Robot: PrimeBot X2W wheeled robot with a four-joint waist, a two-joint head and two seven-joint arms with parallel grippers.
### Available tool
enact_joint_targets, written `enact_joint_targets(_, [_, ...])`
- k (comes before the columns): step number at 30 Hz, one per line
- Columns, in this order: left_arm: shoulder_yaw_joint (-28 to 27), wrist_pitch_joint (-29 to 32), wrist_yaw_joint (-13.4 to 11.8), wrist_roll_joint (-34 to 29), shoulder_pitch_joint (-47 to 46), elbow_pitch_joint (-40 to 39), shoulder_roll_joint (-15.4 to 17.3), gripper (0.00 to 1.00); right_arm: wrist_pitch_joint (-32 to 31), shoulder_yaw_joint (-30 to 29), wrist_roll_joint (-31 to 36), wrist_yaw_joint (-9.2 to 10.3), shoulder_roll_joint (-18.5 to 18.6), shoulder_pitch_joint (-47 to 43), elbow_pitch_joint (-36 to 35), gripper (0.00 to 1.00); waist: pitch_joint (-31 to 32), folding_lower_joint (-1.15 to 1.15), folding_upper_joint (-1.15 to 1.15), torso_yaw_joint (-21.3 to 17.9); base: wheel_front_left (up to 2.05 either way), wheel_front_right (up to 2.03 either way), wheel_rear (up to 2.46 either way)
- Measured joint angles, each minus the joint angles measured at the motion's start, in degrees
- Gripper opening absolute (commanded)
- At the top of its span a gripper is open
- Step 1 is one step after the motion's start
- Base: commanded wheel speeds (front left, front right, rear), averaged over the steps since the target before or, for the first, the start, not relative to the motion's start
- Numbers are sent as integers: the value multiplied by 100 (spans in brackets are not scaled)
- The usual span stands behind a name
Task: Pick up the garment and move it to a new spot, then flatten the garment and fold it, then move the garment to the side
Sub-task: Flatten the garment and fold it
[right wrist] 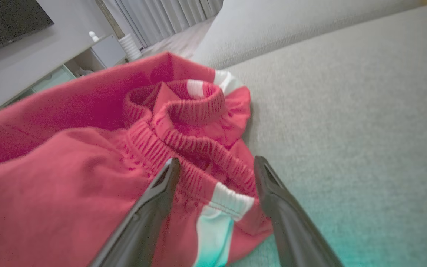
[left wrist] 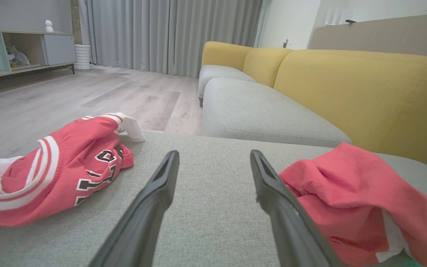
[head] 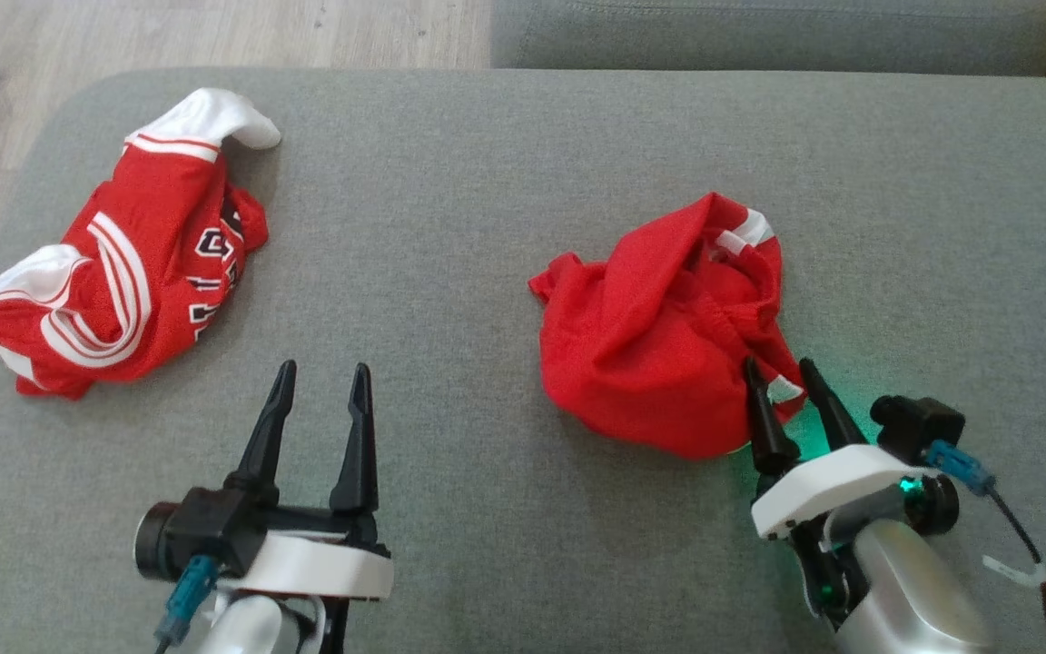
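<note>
Close up, the garment [right wrist: 69,178] showed a ribbed waistband [right wrist: 184,144] between the parted right gripper [right wrist: 216,160] fingers; the left gripper [head: 323,367] gaped empty.

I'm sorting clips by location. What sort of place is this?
Likely a home living room: a yellow-backed sofa, long grey curtains, and a low cabinet on a wood floor.

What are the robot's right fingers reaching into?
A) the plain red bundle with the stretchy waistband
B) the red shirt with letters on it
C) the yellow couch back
A: the right gripper is at the near corner of the red bundle, and the right wrist view shows the bundle's edge lying between its open fingers.
</note>
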State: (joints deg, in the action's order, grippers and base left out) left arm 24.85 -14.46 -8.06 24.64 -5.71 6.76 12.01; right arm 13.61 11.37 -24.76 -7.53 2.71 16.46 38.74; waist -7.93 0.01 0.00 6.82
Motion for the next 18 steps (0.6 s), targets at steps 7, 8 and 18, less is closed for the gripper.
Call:
enact_joint_targets(7, [-63,0,59,-108,-67,43,-108,100,18,167,-53,0,11,282,699,100,-92,0,0,8,0,0,0])
enact_joint_targets(8, [-65,0,82,-109,-91,52,-129,100,22,213,-54,0,13,331,760,100,-99,0,0,2,0,0,0])
enact_joint_targets(18, [-291,0,186,-200,-127,123,-205,100,60,5,-71,0,27,524,539,0,63,-1,0,-229,0,0,0])
